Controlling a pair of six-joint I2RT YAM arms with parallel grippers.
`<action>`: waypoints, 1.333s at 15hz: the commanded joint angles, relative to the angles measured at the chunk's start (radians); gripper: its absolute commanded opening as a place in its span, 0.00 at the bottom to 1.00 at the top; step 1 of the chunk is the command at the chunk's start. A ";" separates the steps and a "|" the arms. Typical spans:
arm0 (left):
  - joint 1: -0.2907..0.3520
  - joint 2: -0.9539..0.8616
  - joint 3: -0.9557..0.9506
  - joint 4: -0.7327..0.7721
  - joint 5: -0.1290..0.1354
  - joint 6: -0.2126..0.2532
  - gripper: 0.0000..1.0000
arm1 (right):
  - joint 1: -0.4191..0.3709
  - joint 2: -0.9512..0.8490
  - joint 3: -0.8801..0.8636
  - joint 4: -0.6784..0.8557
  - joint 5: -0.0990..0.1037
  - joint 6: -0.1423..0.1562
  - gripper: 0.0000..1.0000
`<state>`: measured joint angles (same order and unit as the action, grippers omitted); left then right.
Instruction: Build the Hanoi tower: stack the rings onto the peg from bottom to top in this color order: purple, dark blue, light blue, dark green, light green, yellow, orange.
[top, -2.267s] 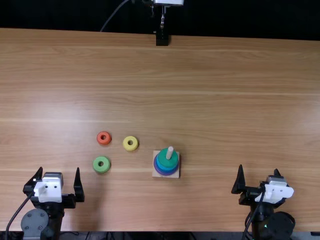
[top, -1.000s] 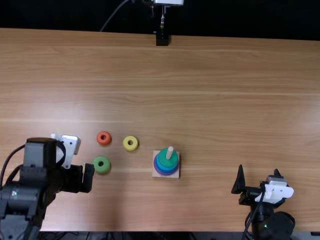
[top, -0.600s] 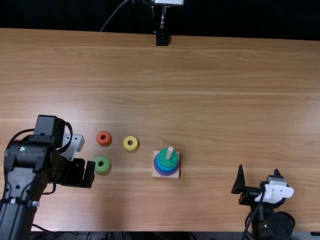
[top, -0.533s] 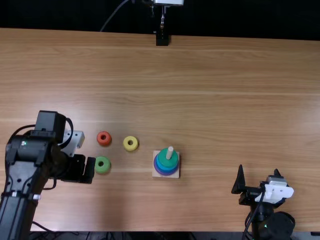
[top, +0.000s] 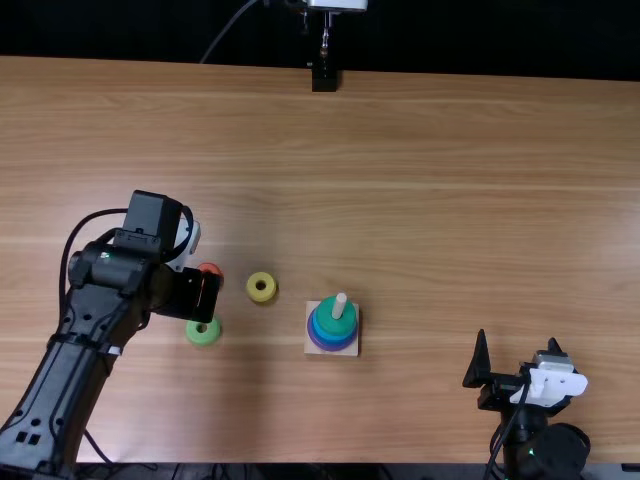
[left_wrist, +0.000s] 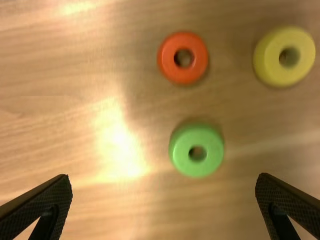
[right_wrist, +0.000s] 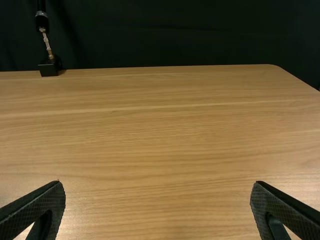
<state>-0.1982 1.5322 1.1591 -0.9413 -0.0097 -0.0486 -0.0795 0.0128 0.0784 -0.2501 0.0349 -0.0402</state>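
Left claw (top: 213, 297) over the table (top: 430, 230), fingers spread wide apart. Light green round ring (top: 203, 332) on the table just to its near-edge side, partly covered in top view. Orange round ring (top: 210, 268) on the table at its far side, also partly covered. Yellow round ring (top: 261, 288) near, to its right. Square wooden base (top: 311, 351) farther right: upright pale peg (top: 340, 306) carries purple, blue and dark green rings (top: 329, 323). Right claw (top: 518, 338), well apart to the right, fingers also apart.
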 joint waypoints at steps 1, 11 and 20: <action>-0.017 0.022 -0.050 0.015 -0.011 -0.058 1.00 | -0.009 -0.013 -0.062 -0.064 0.017 0.000 1.00; -0.079 0.148 -0.131 0.106 0.001 -0.053 1.00 | -0.009 -0.013 -0.062 -0.064 0.017 0.000 1.00; -0.099 0.149 -0.202 0.205 0.002 -0.056 1.00 | -0.009 -0.013 -0.062 -0.064 0.015 0.000 1.00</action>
<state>-0.2886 1.6623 0.9668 -0.7372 -0.0147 -0.1055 -0.0795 0.0128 0.0784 -0.2501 0.0345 -0.0406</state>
